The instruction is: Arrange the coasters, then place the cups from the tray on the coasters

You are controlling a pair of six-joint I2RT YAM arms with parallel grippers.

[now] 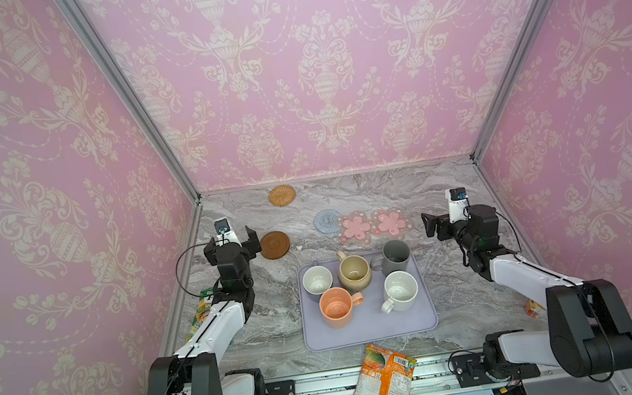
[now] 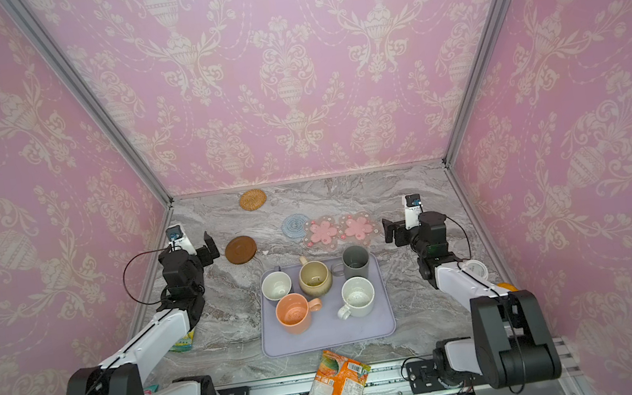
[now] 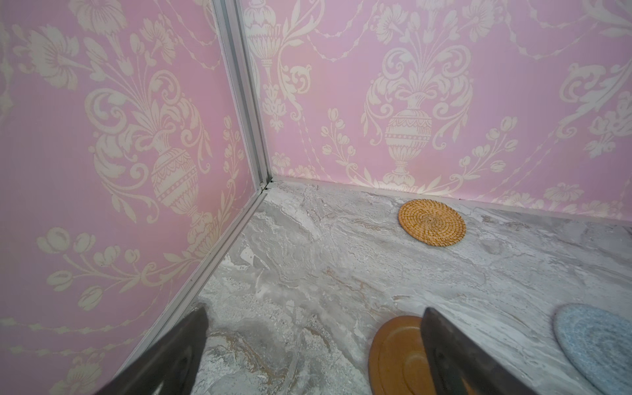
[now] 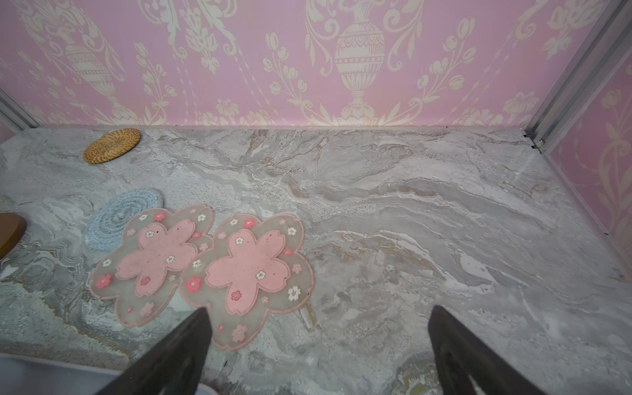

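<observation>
Five cups stand on the lavender-grey tray point(image 1: 370, 327): lavender point(image 1: 317, 281), beige-olive point(image 1: 354, 272), dark grey point(image 1: 396, 256), white point(image 1: 400, 290) and peach point(image 1: 337, 307). Behind the tray lie the coasters: rattan point(image 1: 281, 195) near the back wall, brown wooden point(image 1: 275, 245), and blue-grey lacy point(image 1: 326, 220) partly under one of two overlapping pink-flower ones point(image 4: 154, 260) point(image 4: 249, 270). My left gripper point(image 1: 230, 241) hovers open just left of the brown coaster point(image 3: 396, 355). My right gripper point(image 1: 452, 221) is open and empty, right of the flower coasters.
An orange snack bag point(image 1: 383, 386) lies over the table's front edge. A green packet point(image 1: 200, 311) sits under the left arm. A white-lidded paper cup point(image 2: 475, 268) and an orange-lidded container point(image 2: 505, 287) sit by the right arm. Pink walls close in three sides.
</observation>
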